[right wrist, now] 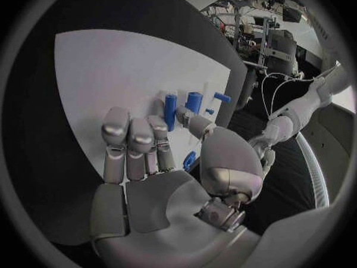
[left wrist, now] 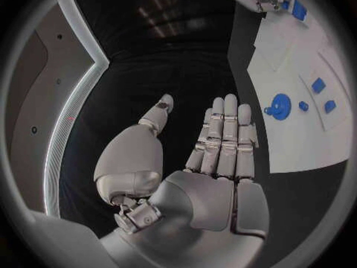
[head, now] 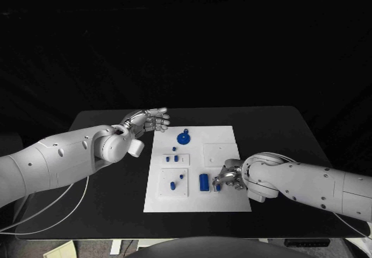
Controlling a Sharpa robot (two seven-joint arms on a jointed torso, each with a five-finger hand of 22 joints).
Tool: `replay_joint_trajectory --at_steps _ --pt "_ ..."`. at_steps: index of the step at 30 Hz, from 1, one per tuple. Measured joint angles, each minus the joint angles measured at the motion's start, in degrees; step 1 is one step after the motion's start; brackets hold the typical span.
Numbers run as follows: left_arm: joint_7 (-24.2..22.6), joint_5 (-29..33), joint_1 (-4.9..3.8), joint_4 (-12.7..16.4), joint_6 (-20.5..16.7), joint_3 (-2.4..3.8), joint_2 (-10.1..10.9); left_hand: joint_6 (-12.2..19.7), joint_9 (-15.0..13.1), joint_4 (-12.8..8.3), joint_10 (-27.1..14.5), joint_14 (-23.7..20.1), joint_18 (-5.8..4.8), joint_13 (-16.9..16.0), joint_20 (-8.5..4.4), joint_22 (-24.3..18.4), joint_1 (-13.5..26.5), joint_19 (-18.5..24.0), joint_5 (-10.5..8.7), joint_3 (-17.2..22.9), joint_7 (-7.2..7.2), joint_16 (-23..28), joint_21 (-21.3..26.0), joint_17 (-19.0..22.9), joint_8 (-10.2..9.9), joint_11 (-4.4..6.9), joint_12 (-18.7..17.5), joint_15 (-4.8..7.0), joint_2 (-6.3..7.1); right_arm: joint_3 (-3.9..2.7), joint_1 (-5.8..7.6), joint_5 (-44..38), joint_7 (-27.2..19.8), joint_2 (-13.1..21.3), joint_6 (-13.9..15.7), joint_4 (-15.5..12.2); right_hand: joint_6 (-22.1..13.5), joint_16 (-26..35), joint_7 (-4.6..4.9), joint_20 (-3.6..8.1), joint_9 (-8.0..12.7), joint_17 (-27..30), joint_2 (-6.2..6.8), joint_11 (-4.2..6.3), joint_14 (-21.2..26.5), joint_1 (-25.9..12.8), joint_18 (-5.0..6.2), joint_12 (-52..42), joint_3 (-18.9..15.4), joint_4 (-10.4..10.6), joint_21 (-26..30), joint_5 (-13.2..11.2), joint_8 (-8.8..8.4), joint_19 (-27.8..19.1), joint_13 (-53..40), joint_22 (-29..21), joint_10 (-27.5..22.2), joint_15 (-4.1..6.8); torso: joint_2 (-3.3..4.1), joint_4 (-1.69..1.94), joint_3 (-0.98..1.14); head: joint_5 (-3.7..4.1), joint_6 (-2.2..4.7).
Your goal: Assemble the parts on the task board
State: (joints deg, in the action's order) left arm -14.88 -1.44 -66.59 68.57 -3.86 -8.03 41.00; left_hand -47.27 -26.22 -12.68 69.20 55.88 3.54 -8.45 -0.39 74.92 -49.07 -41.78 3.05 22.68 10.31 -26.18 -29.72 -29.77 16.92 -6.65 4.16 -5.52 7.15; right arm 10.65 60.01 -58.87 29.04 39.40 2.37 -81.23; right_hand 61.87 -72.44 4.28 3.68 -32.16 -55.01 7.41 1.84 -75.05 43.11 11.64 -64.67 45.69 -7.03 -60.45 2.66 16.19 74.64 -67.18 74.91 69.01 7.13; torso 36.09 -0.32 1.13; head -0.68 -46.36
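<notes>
The white task board (head: 224,201) lies mid-table with several blue parts on it. A round blue part (head: 184,138) (left wrist: 280,107) sits near its far edge, and small parts (head: 173,158) stand in a raised block. A blue cylinder (head: 204,181) (right wrist: 170,110) stands near the middle. My right hand (head: 229,177) (right wrist: 141,155) hovers low over the board just right of that cylinder, fingers curled and holding nothing. A small blue part (right wrist: 190,159) (head: 217,188) lies under it beside the thumb. My left hand (head: 151,119) (left wrist: 212,155) hangs open off the board's far left corner.
A raised white block (head: 219,153) sits on the board's right half, just beyond my right hand. Black table (head: 108,204) surrounds the board on all sides. A cable (head: 54,215) trails from my left arm at the table's front left.
</notes>
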Motion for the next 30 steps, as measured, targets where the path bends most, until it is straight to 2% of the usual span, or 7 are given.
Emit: replay_joint_trajectory --at_steps 12,15,17,28,30 --pt "0.1 0.0 0.00 0.0 0.0 0.00 0.1 0.0 0.0 0.0 0.0 0.0 -0.12 0.0 0.00 0.0 0.0 0.0 0.00 0.0 0.00 0.0 0.0 0.0 0.0 0.00 0.0 0.00 0.00 0.08 -0.16 0.2 -0.5 -0.1 0.0 -0.6 0.0 0.0 -0.01 0.00 0.2 0.0 -0.02 0.00 0.0 0.0 0.00 0.0 -0.3 -0.3 0.0 0.0 -0.12 0.0 0.0 0.0 0.0 0.33 0.00 0.01 -0.02 -0.07 -0.18" --pt "0.1 0.0 0.00 0.0 0.0 0.00 0.1 0.0 0.0 0.0 0.0 0.0 -0.16 0.0 0.00 0.0 0.0 0.0 0.00 0.0 0.00 0.0 0.0 0.0 0.0 0.00 0.0 0.00 0.00 0.09 -0.19 0.3 -0.5 0.0 0.0 -0.8 0.0 0.0 -0.01 -0.01 0.2 0.0 -0.96 0.01 -0.1 1.0 0.00 0.3 -0.4 -1.1 0.0 0.0 -0.44 0.0 0.0 0.0 0.0 0.33 0.00 0.01 -0.02 -0.12 -0.23" --pt "0.1 0.0 0.00 0.0 0.1 0.00 0.1 0.0 0.0 0.0 0.0 0.0 -0.17 0.0 0.00 0.0 0.0 0.0 0.00 0.0 0.00 0.0 0.0 0.0 0.0 0.00 0.0 0.00 0.00 0.12 -0.22 0.3 -0.6 0.0 0.0 -0.9 -0.1 0.0 -0.07 -0.01 0.2 0.0 -1.11 0.12 -0.1 1.1 0.00 0.3 -0.4 -1.2 0.0 0.0 -0.44 0.0 0.0 0.0 -0.1 0.34 0.00 0.01 -0.02 -0.18 -0.26" --pt "0.2 0.0 0.00 0.0 0.1 0.00 0.1 0.0 0.0 0.0 0.0 0.0 -0.45 0.0 0.00 0.0 0.0 0.0 0.00 0.0 0.00 0.2 0.0 -0.1 0.0 0.00 0.0 0.00 0.00 0.12 -0.26 0.4 -0.7 0.0 0.0 -0.9 -0.1 0.0 -0.10 -0.02 0.2 0.0 -1.09 0.12 -0.1 1.1 0.00 0.3 -0.7 -1.5 0.0 0.0 -0.44 0.0 0.0 0.0 -0.1 0.32 0.01 -0.02 0.00 -0.32 -0.35" --pt "0.2 0.0 0.00 0.0 0.1 0.00 0.1 0.0 0.0 0.0 0.0 0.0 -0.46 0.0 0.00 0.0 0.0 0.0 0.00 0.0 0.00 0.2 0.0 -0.1 0.0 0.00 0.0 0.00 0.00 0.12 -0.26 0.5 -0.8 0.0 0.0 -0.9 -0.1 0.0 -0.10 -0.01 0.2 0.0 -0.51 -0.09 -0.1 0.5 0.01 0.3 -1.2 -1.0 0.0 0.0 -0.44 0.0 0.0 0.0 -0.3 0.32 0.01 -0.03 0.00 -0.33 -0.35"
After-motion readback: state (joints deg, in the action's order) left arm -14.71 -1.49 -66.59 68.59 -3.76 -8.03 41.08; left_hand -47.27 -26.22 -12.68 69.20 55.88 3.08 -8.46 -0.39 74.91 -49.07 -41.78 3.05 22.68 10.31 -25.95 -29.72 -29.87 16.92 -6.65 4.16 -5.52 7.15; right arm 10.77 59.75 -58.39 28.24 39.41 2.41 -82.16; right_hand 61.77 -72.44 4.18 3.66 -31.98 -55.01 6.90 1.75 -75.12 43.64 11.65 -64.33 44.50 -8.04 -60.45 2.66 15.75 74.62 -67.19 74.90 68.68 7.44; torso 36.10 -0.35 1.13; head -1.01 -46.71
